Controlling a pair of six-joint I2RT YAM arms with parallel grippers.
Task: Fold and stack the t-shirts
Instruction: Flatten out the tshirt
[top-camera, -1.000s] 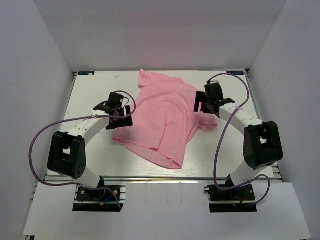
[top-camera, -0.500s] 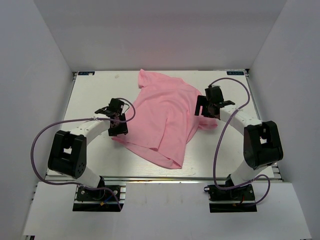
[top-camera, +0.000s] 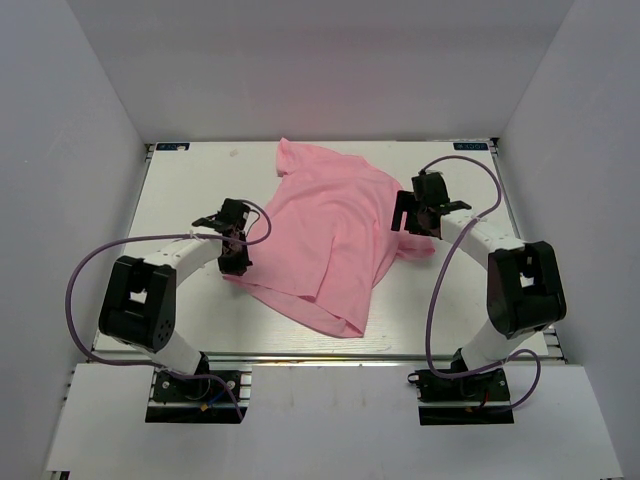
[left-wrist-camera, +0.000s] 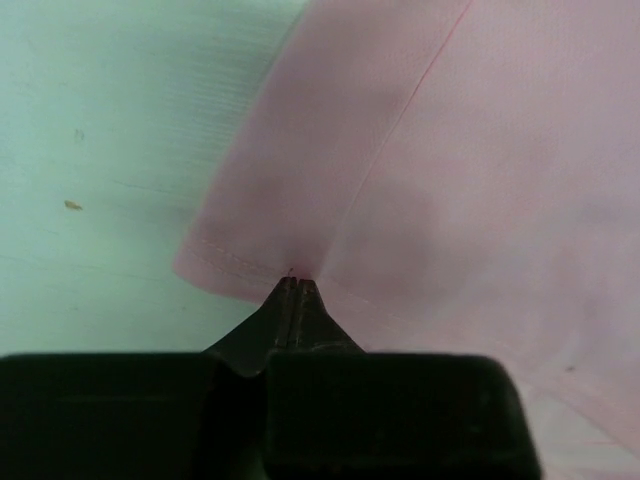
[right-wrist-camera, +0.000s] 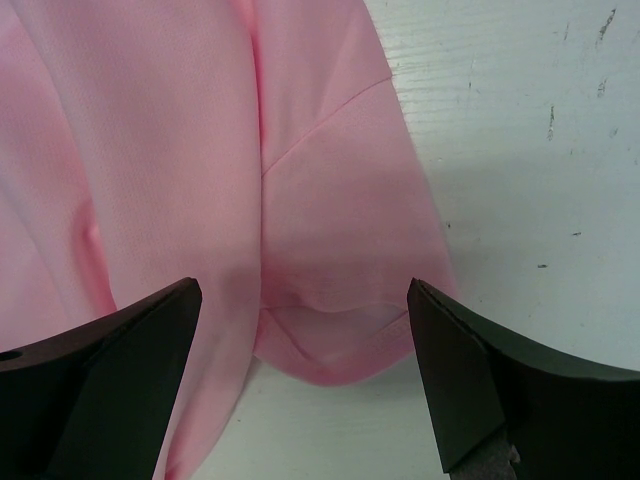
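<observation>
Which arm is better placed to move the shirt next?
Left, probably: the left end effector is shut on the shirt at its hem; the right end effector hangs open over a sleeve.

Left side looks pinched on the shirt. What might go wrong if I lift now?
The left pincer grips only the very hem of the shirt, so thin fabric may slip out on lifting. The right pincer is open above the sleeve, holding nothing; a one-sided lift would likely drag and bunch the crumpled shirt.

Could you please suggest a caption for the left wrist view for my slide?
Left gripper pinches the stitched edge of a pink t-shirt lying on a white table.
</observation>
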